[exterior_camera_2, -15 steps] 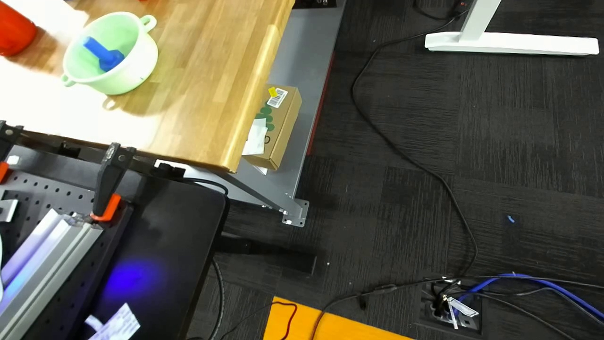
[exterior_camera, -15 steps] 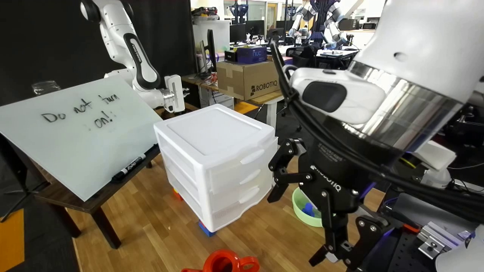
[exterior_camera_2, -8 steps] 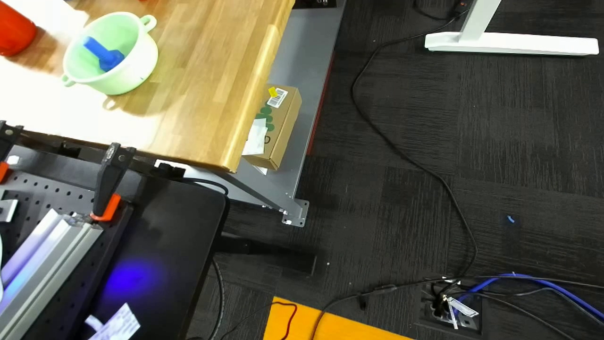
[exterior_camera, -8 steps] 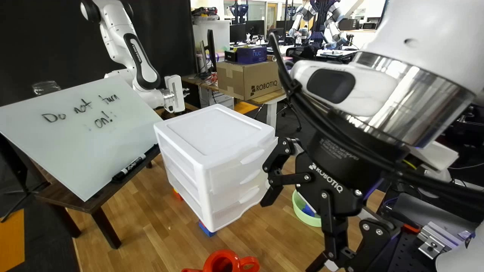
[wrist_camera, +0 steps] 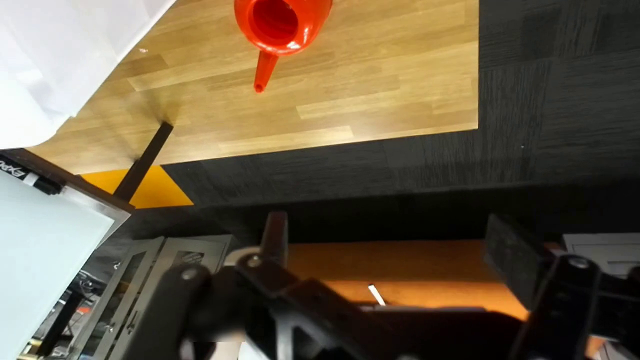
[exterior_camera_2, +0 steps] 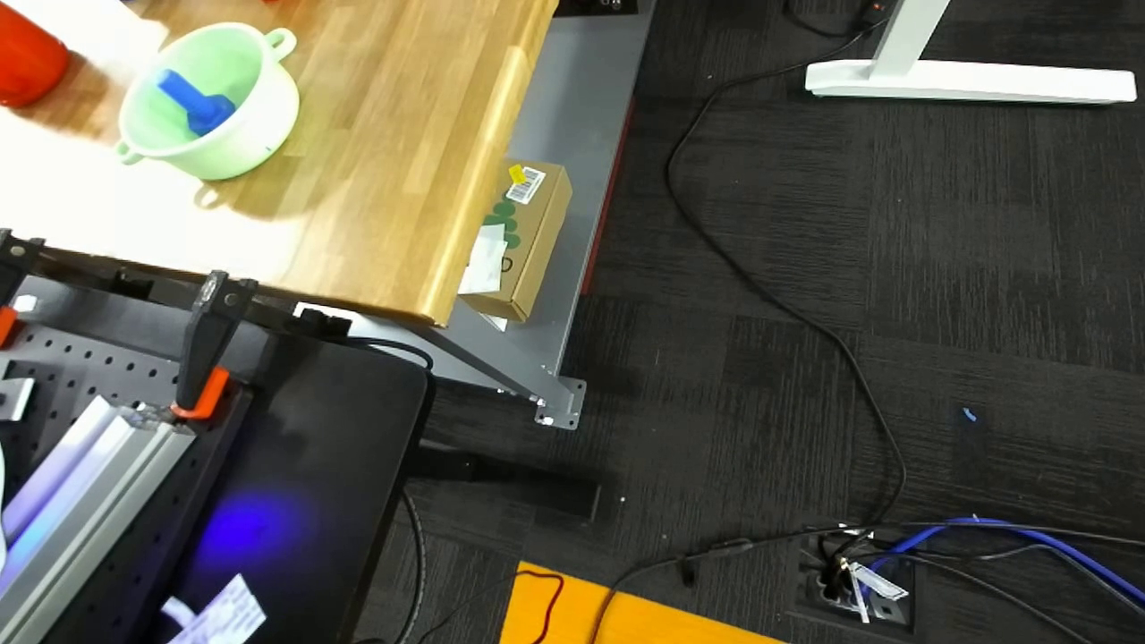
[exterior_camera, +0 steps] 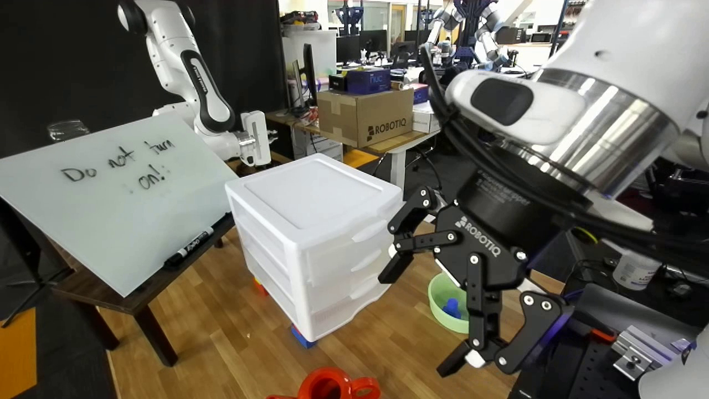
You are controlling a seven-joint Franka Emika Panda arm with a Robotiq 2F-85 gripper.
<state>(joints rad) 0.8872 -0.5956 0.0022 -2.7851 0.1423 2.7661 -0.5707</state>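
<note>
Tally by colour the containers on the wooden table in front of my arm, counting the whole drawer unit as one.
White: 1, drawer unit
Green: 1, two-handled pot
Red: 1, teapot
Total: 3

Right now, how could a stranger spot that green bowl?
Find the wooden tabletop with the white drawer unit. In an exterior view, the bowl appears right of that unit. Unlike the red jug, it's pale green, holding a blue object.

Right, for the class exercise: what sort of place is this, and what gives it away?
Probably a robotics lab or workshop. In an exterior view, another robot arm stands behind a board lettered "Do not turn on!", and a cardboard box is printed ROBOTIQ.
</note>
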